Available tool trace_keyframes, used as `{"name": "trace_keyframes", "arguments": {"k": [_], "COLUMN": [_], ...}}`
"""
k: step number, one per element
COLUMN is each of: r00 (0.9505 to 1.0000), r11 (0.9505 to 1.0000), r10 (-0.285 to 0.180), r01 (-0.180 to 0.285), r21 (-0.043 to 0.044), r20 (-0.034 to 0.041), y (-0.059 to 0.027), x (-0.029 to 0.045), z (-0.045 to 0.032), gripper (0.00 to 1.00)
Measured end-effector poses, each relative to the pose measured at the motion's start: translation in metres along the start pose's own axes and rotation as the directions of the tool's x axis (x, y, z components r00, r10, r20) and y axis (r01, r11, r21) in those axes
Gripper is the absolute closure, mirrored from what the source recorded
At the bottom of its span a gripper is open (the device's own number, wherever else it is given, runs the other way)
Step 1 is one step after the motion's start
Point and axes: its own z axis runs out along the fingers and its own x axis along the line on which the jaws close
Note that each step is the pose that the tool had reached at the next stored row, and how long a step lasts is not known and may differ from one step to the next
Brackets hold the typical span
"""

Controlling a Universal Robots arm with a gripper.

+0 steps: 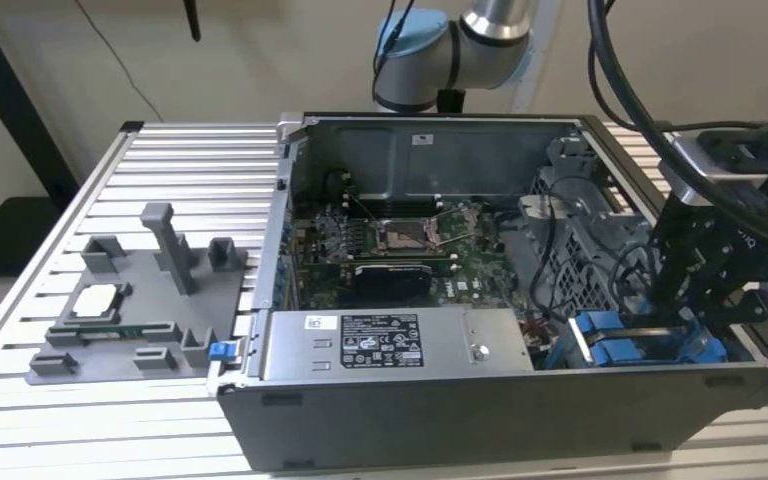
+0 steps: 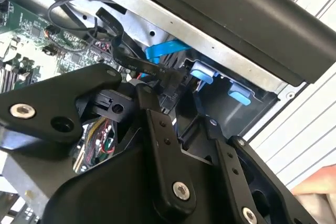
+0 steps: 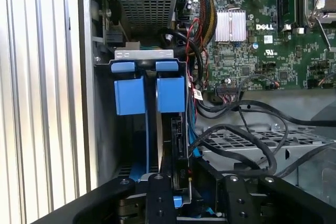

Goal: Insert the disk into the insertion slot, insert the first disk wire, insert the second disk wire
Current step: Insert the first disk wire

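The disk's blue frame (image 3: 170, 94) sits inside the insertion slot (image 1: 584, 262) of the grey perforated drive cage, at the exterior view's right. Its two blue tabs (image 1: 624, 343) stand at the slot's mouth, and the disk's body is hidden. My gripper (image 1: 711, 300) hangs directly over that end of the cage. It is shut on the black connector of a disk wire (image 2: 167, 88), whose flat black cable (image 2: 123, 51) runs back toward the motherboard. In the first wrist view the connector (image 3: 180, 148) lies close beside the blue frame, between my fingers (image 3: 157, 187).
The open computer case (image 1: 357, 410) rests on a slatted aluminium table (image 1: 171, 150). A grey power-supply box (image 1: 384, 345) lies along the case's near side. Loose black cables (image 3: 247, 129) loop over the cage beside my gripper. A grey parts fixture (image 1: 144, 300) stands at the exterior view's left.
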Motion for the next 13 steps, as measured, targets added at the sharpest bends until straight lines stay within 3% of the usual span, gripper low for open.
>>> {"name": "trace_keyframes", "arguments": {"k": [13], "r00": [1.0000], "r11": [1.0000], "r10": [0.000], "r01": [0.000], "r21": [-0.0026], "r20": [0.0001], "y": [0.0010], "x": [-0.0014], "z": [-0.0203], "gripper": [0.00]}}
